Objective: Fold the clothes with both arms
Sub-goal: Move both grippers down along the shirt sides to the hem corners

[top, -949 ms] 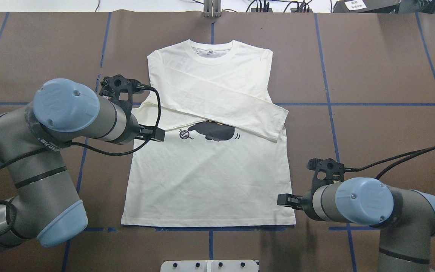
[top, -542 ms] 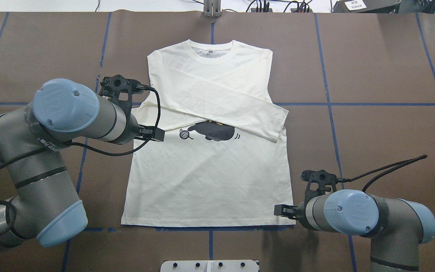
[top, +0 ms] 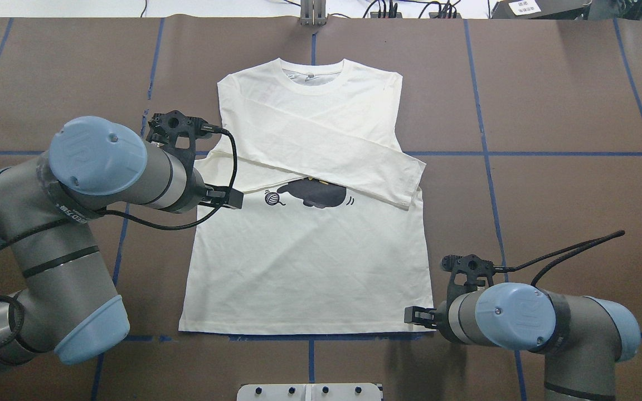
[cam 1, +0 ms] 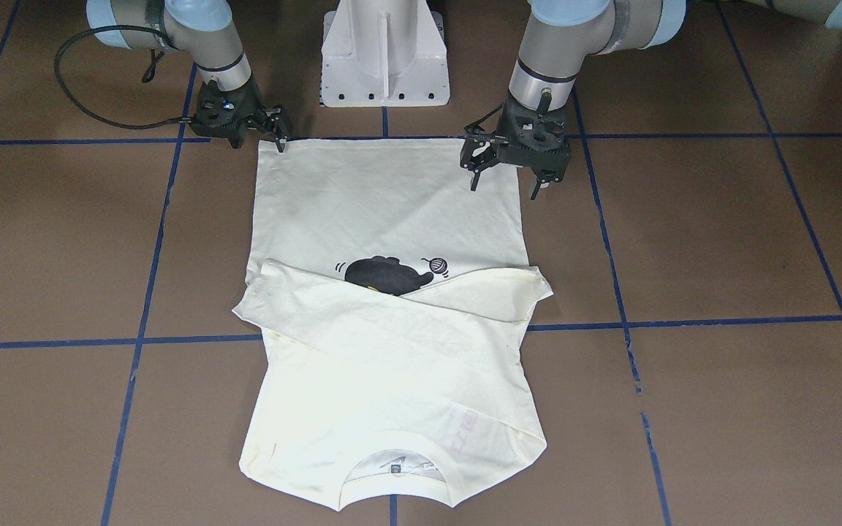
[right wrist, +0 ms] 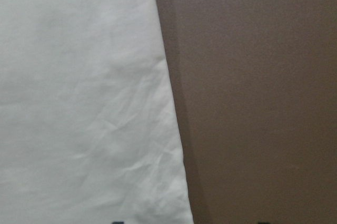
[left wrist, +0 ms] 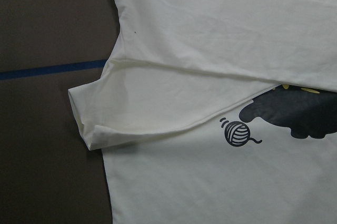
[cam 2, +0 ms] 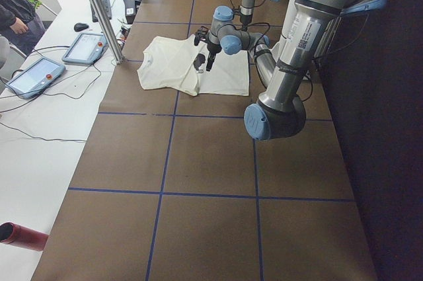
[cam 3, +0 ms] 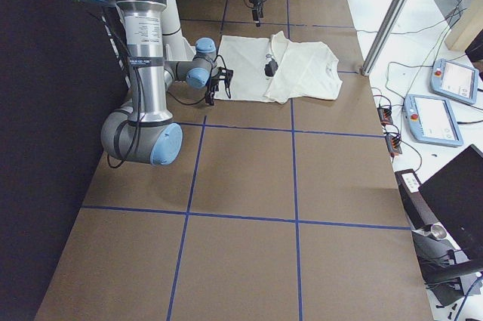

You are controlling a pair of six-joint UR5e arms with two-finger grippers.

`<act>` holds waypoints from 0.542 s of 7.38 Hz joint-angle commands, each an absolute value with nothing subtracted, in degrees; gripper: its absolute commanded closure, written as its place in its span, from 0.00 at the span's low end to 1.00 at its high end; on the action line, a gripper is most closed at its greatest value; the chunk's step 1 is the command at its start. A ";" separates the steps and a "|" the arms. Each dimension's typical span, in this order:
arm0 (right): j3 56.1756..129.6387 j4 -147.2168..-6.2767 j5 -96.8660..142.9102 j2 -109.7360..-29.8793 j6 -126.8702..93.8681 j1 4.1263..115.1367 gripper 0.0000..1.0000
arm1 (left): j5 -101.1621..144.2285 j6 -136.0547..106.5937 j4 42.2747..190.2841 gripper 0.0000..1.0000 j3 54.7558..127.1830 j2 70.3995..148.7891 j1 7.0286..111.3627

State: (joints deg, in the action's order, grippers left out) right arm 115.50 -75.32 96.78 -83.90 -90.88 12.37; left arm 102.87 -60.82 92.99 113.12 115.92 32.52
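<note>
While the T-shirt lies flat on the table, sleeves crossed, the left gripper hangs over its side edge with fingers spread, and the right gripper straddles its hem corner, fingers likewise apart.

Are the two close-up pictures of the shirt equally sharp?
No. Right wrist view: soft and grainy, the cream-white T-shirt blurred, with a dark shadow band along its edge on the brown table. Left wrist view: sharper, the small black yarn-ball print crisp.
</note>
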 commanded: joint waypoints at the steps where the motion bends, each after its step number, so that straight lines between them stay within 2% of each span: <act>1: 115.58 -75.32 96.94 -83.76 -90.88 12.30 0.43 | 102.83 -60.82 93.08 0.00 113.12 115.84 32.52; 2: 115.58 -75.32 97.12 -83.76 -90.88 12.30 0.69 | 102.92 -60.82 93.08 0.00 113.12 115.93 32.52; 3: 115.66 -75.32 97.38 -83.76 -90.79 12.30 0.88 | 102.92 -60.82 93.08 0.00 113.12 115.93 32.52; 4: 115.75 -75.32 97.47 -83.76 -90.79 12.39 1.00 | 102.92 -60.82 93.08 0.00 113.12 115.93 32.52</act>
